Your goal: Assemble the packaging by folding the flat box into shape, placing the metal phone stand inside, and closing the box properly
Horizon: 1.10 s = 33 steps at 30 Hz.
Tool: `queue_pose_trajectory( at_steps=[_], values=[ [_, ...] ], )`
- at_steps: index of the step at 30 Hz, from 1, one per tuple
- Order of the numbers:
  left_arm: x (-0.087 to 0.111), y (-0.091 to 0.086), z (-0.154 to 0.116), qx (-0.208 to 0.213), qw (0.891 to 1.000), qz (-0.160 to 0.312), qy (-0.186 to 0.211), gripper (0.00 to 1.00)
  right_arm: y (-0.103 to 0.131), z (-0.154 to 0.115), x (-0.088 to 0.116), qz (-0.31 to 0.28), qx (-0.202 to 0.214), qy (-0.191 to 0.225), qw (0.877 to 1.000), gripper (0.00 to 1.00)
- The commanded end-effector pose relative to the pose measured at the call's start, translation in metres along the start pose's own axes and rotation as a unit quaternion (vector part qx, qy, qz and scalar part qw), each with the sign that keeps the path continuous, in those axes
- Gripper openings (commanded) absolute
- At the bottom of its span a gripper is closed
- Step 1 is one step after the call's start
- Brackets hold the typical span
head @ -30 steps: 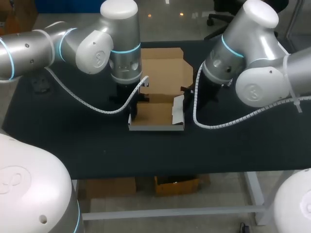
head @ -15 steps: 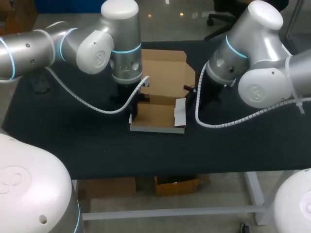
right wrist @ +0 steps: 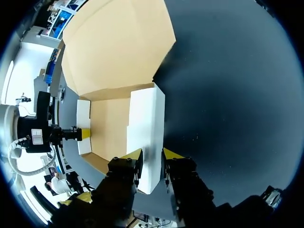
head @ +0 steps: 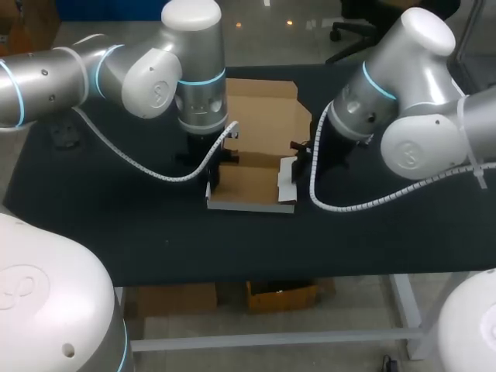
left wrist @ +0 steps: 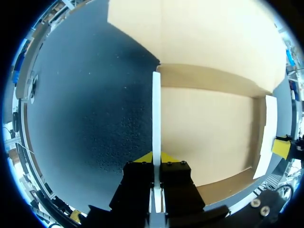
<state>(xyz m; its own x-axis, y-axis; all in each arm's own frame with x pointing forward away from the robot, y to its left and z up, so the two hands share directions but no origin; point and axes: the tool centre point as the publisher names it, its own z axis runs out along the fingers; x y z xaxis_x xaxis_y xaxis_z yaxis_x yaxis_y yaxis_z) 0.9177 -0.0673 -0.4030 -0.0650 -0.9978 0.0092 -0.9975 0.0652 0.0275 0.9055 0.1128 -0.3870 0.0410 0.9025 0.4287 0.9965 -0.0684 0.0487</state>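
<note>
- Dark tabletop (head: 116,201) carries a half-folded box (head: 260,116).
- Left hand (left wrist: 156,157) clamps its left flap (left wrist: 156,109); right hand (right wrist: 152,156) is part open around the right flap (right wrist: 146,118).
- Best raise both evenly, upright.

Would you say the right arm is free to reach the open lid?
Probably so: the right gripper is part open around the side flap and has nothing to release; the lid lies uncovered.

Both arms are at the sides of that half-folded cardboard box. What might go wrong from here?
The left gripper pinches the thin upright left side wall of the brown cardboard box by its edge; the card might slip out or crease.
The right gripper is part open around the white right side flap, which leans; uneven pulls may skew the box or drag it over the black table.
</note>
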Motion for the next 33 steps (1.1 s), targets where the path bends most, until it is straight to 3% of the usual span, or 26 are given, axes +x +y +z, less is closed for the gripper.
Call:
queue_pose_trajectory(
  at_steps=[1,8,19,27,33],
  values=[
    [0.001,0.000,0.000,0.000,1.000,0.000,-0.003,0.00,0.007,0.008,0.005,-0.003,0.021,-0.004,1.000,0.24],
    [0.001,0.000,0.000,0.000,1.000,0.000,-0.003,0.00,0.013,0.021,0.011,0.001,0.033,-0.034,0.999,0.22],
    [0.001,0.000,0.000,0.000,1.000,0.000,-0.003,0.00,0.020,0.035,0.008,0.031,0.037,-0.097,0.994,0.08],
    [0.001,0.000,0.000,0.000,1.000,0.000,-0.003,0.00,0.020,0.039,0.008,0.038,0.037,-0.116,0.992,0.05],
    [0.001,0.000,0.000,0.000,1.000,0.000,-0.003,0.00,0.020,0.043,0.009,0.041,0.037,-0.133,0.990,0.07]
  ],
)
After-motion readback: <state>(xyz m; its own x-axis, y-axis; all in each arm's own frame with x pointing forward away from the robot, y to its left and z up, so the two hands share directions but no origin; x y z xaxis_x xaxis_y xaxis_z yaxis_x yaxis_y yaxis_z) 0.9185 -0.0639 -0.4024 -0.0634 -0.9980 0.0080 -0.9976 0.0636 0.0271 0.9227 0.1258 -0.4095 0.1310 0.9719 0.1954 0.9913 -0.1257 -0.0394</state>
